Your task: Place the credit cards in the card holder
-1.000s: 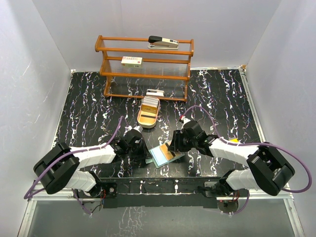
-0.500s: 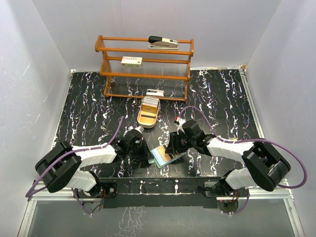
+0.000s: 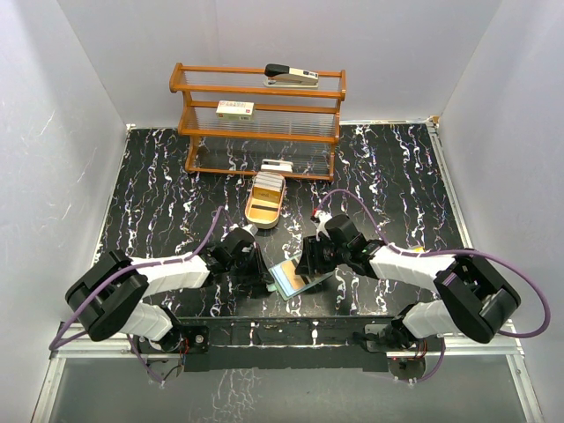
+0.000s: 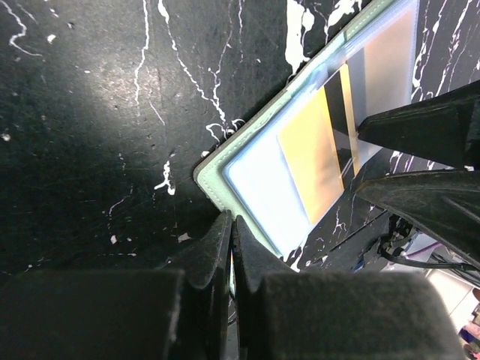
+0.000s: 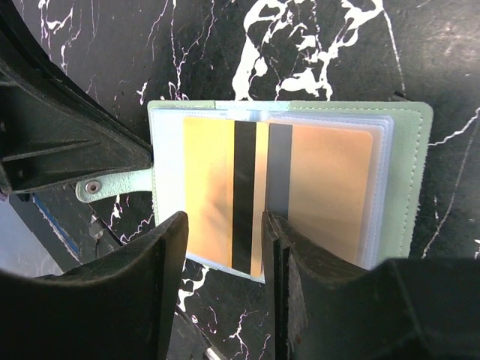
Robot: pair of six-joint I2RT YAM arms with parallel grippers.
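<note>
the card holder [image 5: 411, 187] lies open flat on the black, white-veined marble surface [image 3: 159, 194], low in the middle of the overhead view between the two arms. in the right wrist view it spreads across the frame, directly under the right claw [image 5: 225, 225]. that claw stands about half open and grips nothing i can make out. its two dark fingers straddle the magnetic stripe of a gold credit card [image 5: 206, 172] in the left-hand pocket, and the stripe runs top to bottom. a second gold card [image 5: 330, 187] sits in the right-hand pocket. the pockets are glossy clear plastic, the cover soft matte sage green with rounded corners. the left claw [image 4: 231, 232] is pressed shut at the holder's edge by the snap tab [image 5: 94, 186]. whether it pinches the tab i cannot tell.
</note>
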